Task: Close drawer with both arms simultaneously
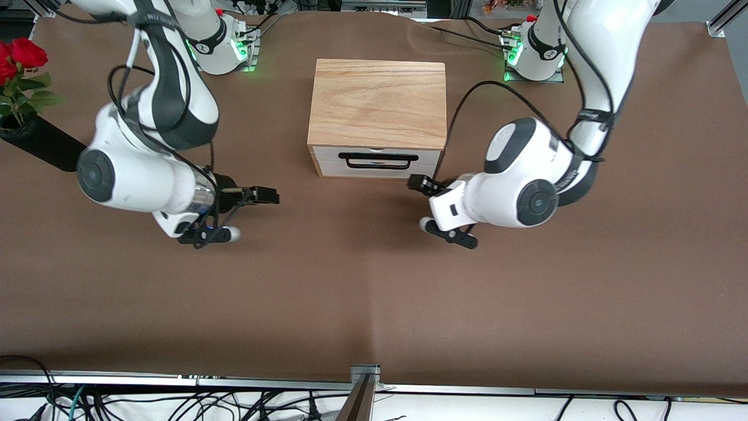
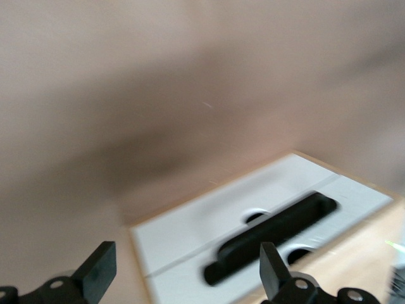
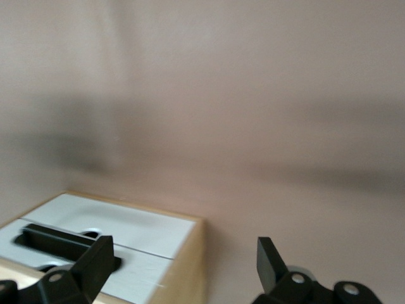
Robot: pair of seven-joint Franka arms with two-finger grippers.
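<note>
Brown counter [image 1: 362,280] carried an oak box [image 1: 378,102], drawer [image 1: 377,161] pushed in flush. Front view: right claw [image 1: 266,196] sat toward the right arm's end from the drawer, left claw [image 1: 422,184] just beside its corner. Left wrist: left claw [image 2: 183,272] spread wide, handle [image 2: 272,237] w/ white panel ahead. Right wrist: right claw [image 3: 183,266] spread too, box corner [image 3: 190,253] between fingers.

The oak-coloured box [image 1: 378,103] is showing pale streaky wood grain; its drawer [image 1: 377,161] is showing a white front panel and a black bar handle [image 1: 378,162]. The table [image 1: 374,292] is lying plain brown. Red roses [image 1: 20,57] are carrying green leaves.
</note>
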